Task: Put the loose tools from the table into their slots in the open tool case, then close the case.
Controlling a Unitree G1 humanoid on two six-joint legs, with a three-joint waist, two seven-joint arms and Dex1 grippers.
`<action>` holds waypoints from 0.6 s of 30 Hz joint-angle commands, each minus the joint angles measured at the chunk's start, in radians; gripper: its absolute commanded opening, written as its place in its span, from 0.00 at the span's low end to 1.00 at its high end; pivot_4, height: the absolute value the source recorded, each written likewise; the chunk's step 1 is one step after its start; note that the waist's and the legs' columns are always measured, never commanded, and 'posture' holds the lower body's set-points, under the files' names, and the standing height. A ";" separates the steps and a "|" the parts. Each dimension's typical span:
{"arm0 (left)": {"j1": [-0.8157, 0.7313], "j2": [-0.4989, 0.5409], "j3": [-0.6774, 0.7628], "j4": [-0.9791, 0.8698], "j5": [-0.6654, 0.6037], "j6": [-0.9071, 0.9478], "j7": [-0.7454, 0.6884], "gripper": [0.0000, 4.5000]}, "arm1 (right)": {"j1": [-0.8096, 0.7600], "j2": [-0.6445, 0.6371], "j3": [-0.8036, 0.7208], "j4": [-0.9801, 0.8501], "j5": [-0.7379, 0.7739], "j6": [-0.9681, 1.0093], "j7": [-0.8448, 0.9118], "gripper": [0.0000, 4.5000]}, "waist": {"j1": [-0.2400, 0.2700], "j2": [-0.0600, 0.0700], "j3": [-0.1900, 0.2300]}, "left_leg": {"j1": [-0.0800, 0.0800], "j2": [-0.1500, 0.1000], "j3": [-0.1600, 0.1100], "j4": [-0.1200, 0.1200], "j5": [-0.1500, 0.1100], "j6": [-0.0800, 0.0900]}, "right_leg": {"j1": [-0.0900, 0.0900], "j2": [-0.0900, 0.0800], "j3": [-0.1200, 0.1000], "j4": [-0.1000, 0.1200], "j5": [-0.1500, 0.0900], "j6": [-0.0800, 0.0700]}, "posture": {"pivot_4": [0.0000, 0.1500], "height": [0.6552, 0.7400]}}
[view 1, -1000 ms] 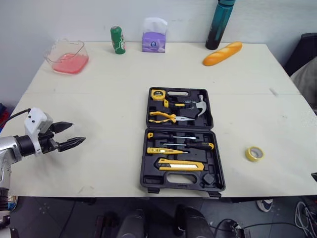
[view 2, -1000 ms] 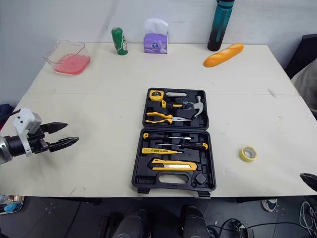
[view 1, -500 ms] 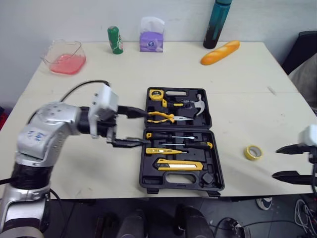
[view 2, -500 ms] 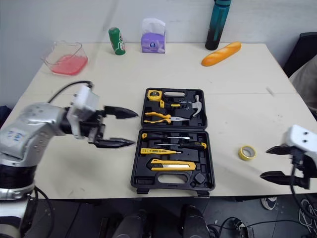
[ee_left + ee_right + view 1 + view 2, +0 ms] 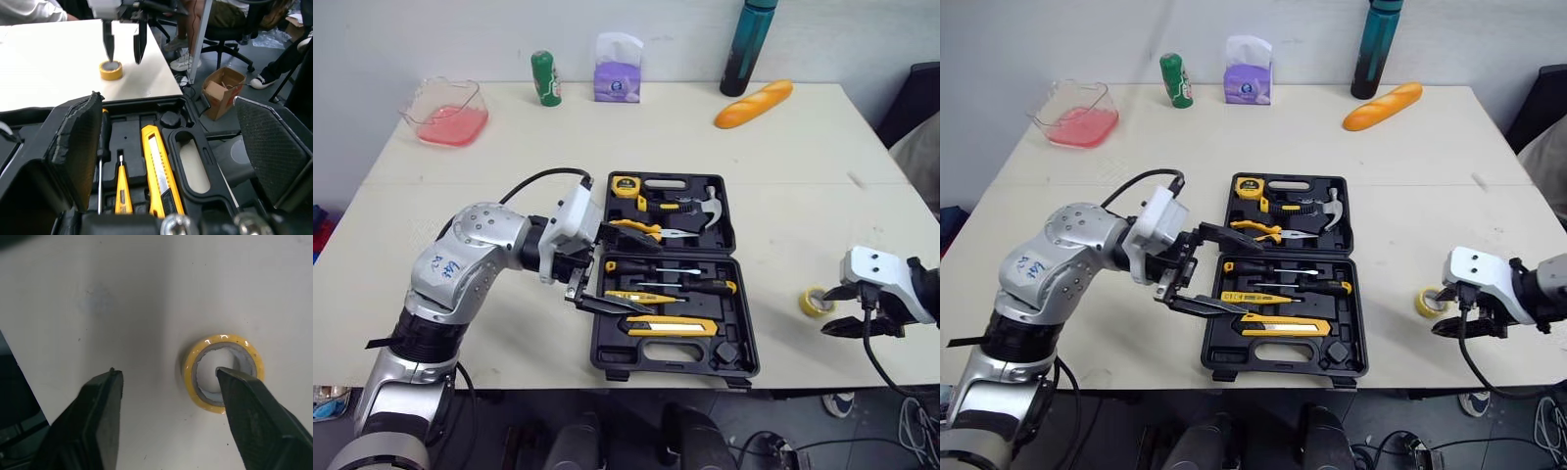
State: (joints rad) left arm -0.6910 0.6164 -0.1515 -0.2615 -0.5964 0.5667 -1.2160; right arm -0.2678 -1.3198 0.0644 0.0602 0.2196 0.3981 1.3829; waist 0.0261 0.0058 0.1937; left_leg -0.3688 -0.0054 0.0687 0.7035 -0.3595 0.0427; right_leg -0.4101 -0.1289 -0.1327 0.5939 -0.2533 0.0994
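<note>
Tape roll (image 5: 220,340) lies on the table (image 5: 1410,196), right of the open tool case (image 5: 1217,357) — my right gripper (image 5: 167,373) is spread wide over it, one fingertip above its hole. My left gripper (image 5: 1253,274) gapes wide over the case's near half

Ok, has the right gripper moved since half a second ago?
Yes. The right gripper has moved to the robot's left, toward the tool case: it was short of the yellow tape roll, and now one fingertip is over the roll.
</note>
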 commanded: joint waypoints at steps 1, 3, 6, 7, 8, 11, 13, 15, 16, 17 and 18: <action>-0.009 -0.004 0.005 -0.026 -0.001 -0.011 0.003 1.00 | -0.032 0.012 0.012 0.037 -0.041 -0.028 0.010 0.73 | 0.000 0.000 0.000 | 0.000 0.000 0.000 0.000 0.000 0.000 | 0.000 0.000 0.000 0.000 0.000 0.000 | 1.00 0.94; -0.010 -0.007 0.005 -0.028 -0.003 -0.010 0.005 1.00 | -0.055 0.030 0.025 0.057 -0.053 -0.026 0.007 0.73 | -0.001 0.000 0.000 | 0.000 0.000 0.000 0.000 0.000 0.000 | 0.000 0.000 0.000 0.000 0.000 0.000 | 1.00 0.94; -0.011 -0.014 0.003 -0.031 -0.003 -0.009 0.011 1.00 | -0.073 0.055 0.041 0.079 -0.075 -0.034 0.004 0.73 | -0.001 0.000 0.000 | 0.000 0.000 0.000 0.000 0.000 0.000 | 0.000 0.000 0.000 0.000 0.000 0.000 | 1.00 0.94; -0.011 -0.017 0.002 -0.031 -0.002 -0.010 0.013 1.00 | -0.077 0.063 0.048 0.087 -0.083 -0.039 -0.001 0.73 | -0.001 0.000 0.000 | 0.000 0.000 0.000 0.000 0.000 0.000 | 0.000 0.000 0.000 0.000 0.000 0.000 | 1.00 0.94; -0.012 -0.021 0.000 -0.031 -0.001 -0.012 0.015 1.00 | -0.080 0.073 0.054 0.092 -0.090 -0.042 -0.005 0.73 | -0.001 0.000 0.000 | 0.000 0.000 0.000 0.000 0.000 0.000 | 0.000 0.000 0.000 0.000 0.000 0.000 | 1.00 0.94; -0.012 -0.034 -0.005 -0.029 0.004 -0.017 0.024 1.00 | -0.083 0.096 0.058 0.101 -0.110 -0.041 -0.021 0.51 | 0.000 0.000 0.000 | 0.000 0.000 0.000 0.000 0.000 0.000 | 0.000 0.000 0.000 0.000 0.000 0.000 | 1.00 0.94; -0.012 -0.039 -0.007 -0.029 0.006 -0.019 0.027 1.00 | -0.086 0.102 0.055 0.106 -0.123 -0.046 -0.033 0.29 | -0.001 0.000 0.000 | 0.000 0.000 0.000 0.000 0.000 0.000 | 0.000 0.000 0.000 0.000 0.000 0.000 | 1.00 0.94; -0.010 -0.040 -0.008 -0.032 0.007 -0.019 0.026 1.00 | -0.088 0.095 0.042 0.091 -0.121 -0.045 -0.028 0.06 | -0.001 0.000 0.000 | 0.000 0.000 0.000 0.000 0.000 0.000 | 0.000 0.000 0.000 0.000 0.000 0.000 | 1.00 0.94; -0.008 -0.040 -0.008 -0.036 0.005 -0.017 0.025 1.00 | -0.082 0.085 0.025 0.065 -0.108 -0.038 -0.020 0.02 | -0.001 0.000 0.000 | 0.000 0.000 0.000 0.000 0.000 0.000 | 0.000 0.001 0.000 0.000 0.000 0.000 | 1.00 0.94; -0.006 -0.040 -0.008 -0.038 0.005 -0.016 0.024 1.00 | -0.078 0.079 0.013 0.047 -0.099 -0.032 -0.014 0.02 | -0.001 0.000 0.000 | 0.000 0.000 0.000 0.000 0.000 0.000 | 0.000 0.000 0.000 0.000 0.000 0.000 | 1.00 0.94; -0.004 -0.039 -0.008 -0.040 0.004 -0.014 0.023 1.00 | -0.071 0.072 0.000 0.024 -0.089 -0.028 -0.008 0.02 | -0.001 0.000 0.000 | 0.000 0.000 0.000 0.000 0.000 0.000 | 0.000 0.000 0.000 0.000 0.000 0.000 | 1.00 0.94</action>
State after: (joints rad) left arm -0.6909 0.5767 -0.1648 -0.2639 -0.5870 0.5616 -1.1926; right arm -0.3389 -1.2157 0.1112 0.1335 0.1082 0.3635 1.3612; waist 0.0254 0.0061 0.1937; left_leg -0.3686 -0.0054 0.0690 0.7036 -0.3593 0.0426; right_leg -0.4100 -0.1287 -0.1329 0.5942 -0.2533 0.0994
